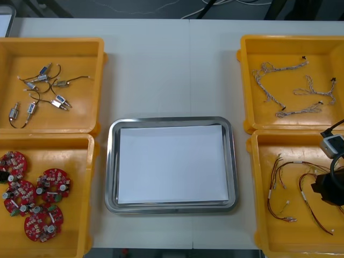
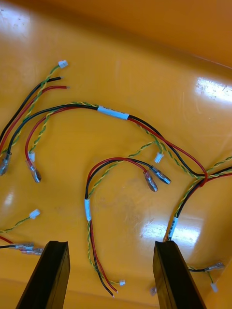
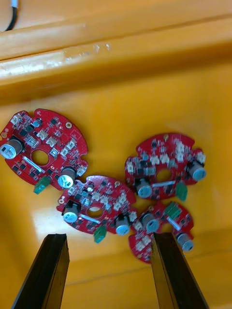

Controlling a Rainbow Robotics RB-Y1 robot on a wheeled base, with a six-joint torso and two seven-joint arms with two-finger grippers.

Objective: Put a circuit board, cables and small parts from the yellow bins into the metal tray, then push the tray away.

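Open right gripper [image 2: 108, 246] hovers over red and yellow cables [image 2: 113, 113]; open left gripper [image 3: 108, 236] hovers over round red circuit boards [image 3: 104, 193].

Right end effector [image 1: 324, 187] hangs over the red and yellow cables [image 1: 287, 189].

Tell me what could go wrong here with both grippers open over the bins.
The red and yellow cables cross and crowd together under the open right gripper, so closing may catch two or drag a neighbour along. Under the open left gripper, the circuit boards touch and seem to overlap; lifting one might tip or shift another.
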